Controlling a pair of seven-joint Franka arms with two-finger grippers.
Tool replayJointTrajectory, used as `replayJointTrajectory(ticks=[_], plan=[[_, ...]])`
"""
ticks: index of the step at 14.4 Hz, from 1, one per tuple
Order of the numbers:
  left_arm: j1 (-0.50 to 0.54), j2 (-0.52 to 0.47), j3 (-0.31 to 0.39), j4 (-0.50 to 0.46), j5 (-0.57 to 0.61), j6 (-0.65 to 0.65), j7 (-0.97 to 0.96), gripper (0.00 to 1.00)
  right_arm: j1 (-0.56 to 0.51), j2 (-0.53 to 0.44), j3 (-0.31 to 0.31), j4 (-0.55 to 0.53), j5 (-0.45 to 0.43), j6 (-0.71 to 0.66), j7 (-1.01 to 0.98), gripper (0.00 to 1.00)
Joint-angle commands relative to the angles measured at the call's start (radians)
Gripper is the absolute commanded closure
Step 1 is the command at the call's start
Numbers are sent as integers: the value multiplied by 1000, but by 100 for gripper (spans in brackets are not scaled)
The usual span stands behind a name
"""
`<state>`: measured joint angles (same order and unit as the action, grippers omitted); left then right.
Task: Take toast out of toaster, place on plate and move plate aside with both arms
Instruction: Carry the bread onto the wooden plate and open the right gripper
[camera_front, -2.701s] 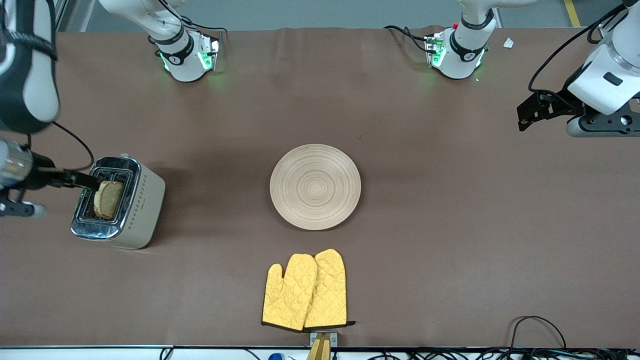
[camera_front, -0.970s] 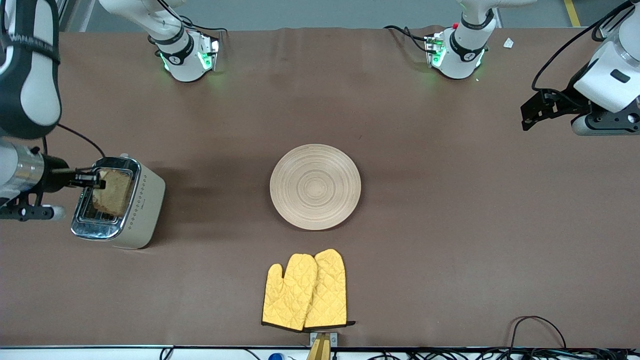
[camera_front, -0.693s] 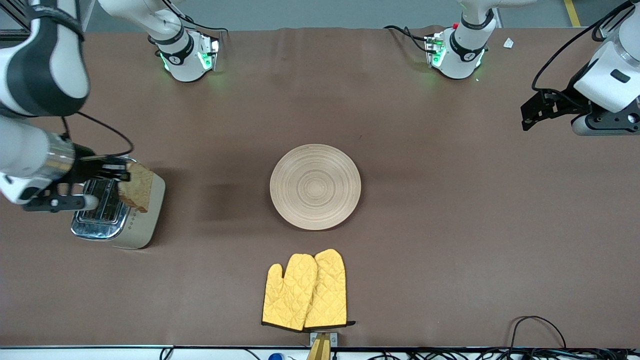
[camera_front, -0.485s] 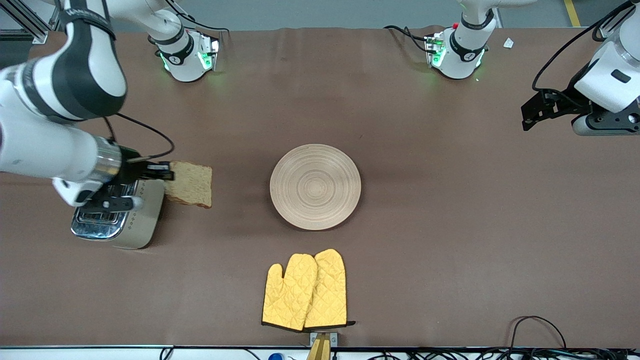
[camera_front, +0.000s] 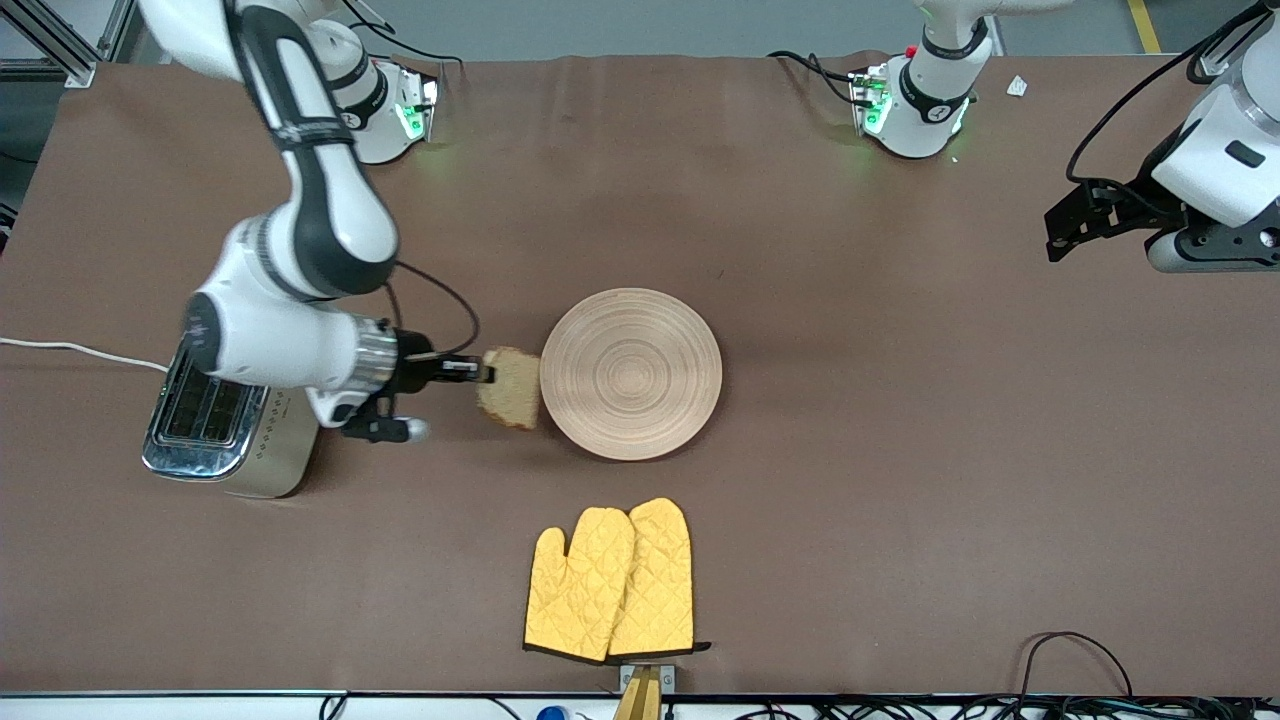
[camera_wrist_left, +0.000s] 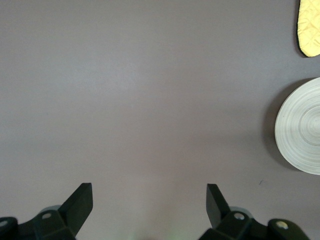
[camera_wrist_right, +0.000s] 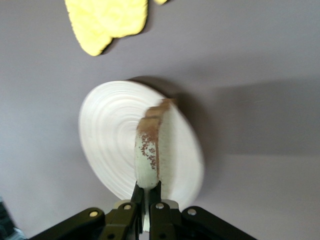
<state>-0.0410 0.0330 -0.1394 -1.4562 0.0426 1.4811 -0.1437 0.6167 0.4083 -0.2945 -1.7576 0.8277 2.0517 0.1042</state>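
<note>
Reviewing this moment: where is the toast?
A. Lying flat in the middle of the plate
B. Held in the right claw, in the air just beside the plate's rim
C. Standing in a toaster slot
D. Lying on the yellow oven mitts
B: the right claw is shut on the toast, which hangs edge-on over the table at the rim of the plate, on the toaster side; the left claw waits open.

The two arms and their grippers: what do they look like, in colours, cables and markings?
Both arms are white with black joint bands and black cables. The right arm has a shiny metal ring at the wrist and small dark lettering on a band. The bases glow green. The right gripper and the left gripper are black, with flat fingers.
</note>
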Motion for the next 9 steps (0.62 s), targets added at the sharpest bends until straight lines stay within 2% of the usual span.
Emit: replayJointTrajectory(ticks=[1, 3, 7, 8, 9], plan=[[6, 5, -2, 7, 8, -10, 16, 0, 72, -11, -11, -78, 179, 85, 15, 93], [4, 7, -2, 7, 8, -10, 15, 0, 103, 29, -12, -77, 310, 88, 14, 93], [3, 8, -3, 0, 6, -10, 15, 0, 159, 110, -14, -80, 343, 137, -1, 83], [0, 8, -5, -7, 6, -10, 13, 0, 161, 113, -14, -82, 338, 139, -5, 73], [-2, 8, -5, -10, 3, -10, 4, 0, 163, 119, -15, -82, 332, 139, -11, 53]])
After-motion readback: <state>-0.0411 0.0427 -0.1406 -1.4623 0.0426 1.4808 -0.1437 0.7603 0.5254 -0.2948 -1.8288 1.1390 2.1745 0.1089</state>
